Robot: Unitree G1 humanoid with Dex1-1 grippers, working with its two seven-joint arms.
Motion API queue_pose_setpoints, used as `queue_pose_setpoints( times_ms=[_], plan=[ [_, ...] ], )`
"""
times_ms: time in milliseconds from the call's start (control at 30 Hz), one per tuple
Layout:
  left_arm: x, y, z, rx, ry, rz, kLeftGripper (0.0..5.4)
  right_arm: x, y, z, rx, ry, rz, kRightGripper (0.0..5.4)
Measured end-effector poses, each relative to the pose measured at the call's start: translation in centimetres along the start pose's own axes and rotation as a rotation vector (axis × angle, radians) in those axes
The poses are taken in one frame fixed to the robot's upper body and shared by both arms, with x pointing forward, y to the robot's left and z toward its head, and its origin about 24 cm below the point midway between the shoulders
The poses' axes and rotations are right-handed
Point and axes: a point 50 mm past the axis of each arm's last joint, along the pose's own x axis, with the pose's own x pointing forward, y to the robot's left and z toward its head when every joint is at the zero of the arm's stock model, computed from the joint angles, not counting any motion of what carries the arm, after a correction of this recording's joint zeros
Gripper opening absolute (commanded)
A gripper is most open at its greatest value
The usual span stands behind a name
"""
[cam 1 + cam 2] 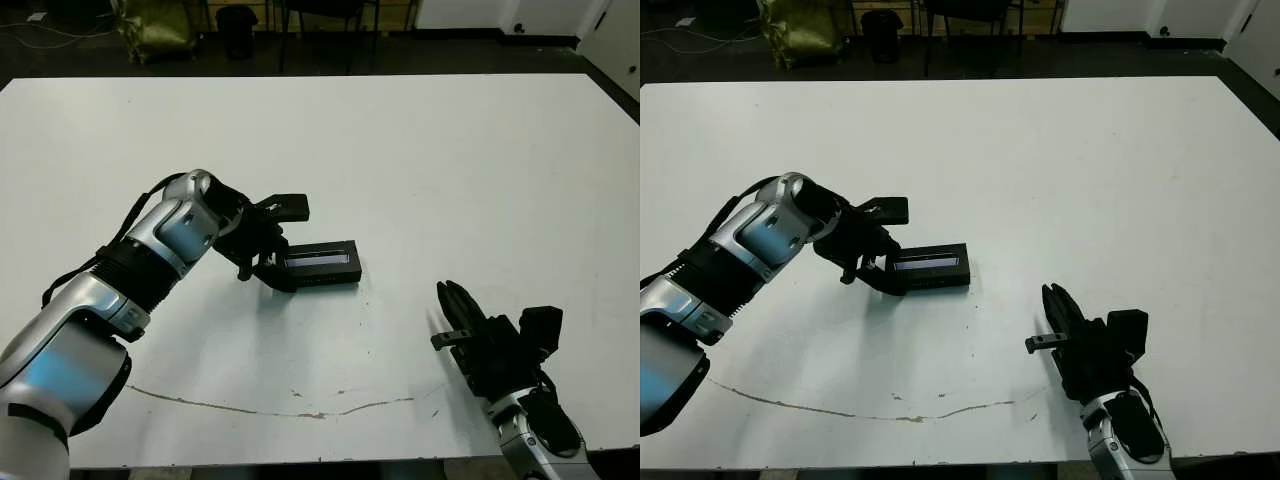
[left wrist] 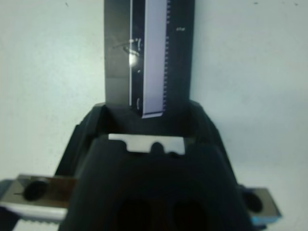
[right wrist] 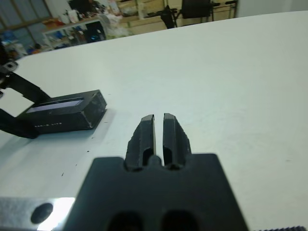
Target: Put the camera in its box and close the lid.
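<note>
1. My left gripper [image 1: 283,240] has its jaws apart around the left end of the lid [image 1: 320,262], one finger on each long side at that end.
2. The lid sits on the box, left of the table's [image 1: 420,150] middle, nearer its front edge. Camera hidden, presumably inside. I judge the closed box light, rigid and glossy, so slippery: press flat on top or hold the long sides.
3. My right gripper [image 3: 159,132] hovers near the front edge, jaws together, empty.
</note>
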Motion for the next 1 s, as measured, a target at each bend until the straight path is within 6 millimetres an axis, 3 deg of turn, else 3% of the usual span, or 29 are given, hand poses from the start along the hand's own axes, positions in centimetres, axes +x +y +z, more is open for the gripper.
queue_pose_setpoints(
  times_ms=[200,633,767,1000],
  plan=[
    [0.3,-0.2,-0.1,0.035,-0.015,0.013,2.30,0.0,-0.1,-0.3,0.003,-0.002,0.012,0.00],
    [-0.4,-0.4,-0.9,0.130,-0.150,0.152,5.33,0.1,0.0,-0.1,0.041,0.016,0.023,0.00],
    [-0.8,-1.1,-1.4,0.104,-0.219,0.139,5.37,0.2,0.0,-0.1,0.037,0.018,0.021,0.00],
    [-3.4,-1.6,-3.2,0.015,-0.385,0.269,5.37,0.2,-0.1,0.2,0.030,0.010,0.014,0.00]
  ],
)
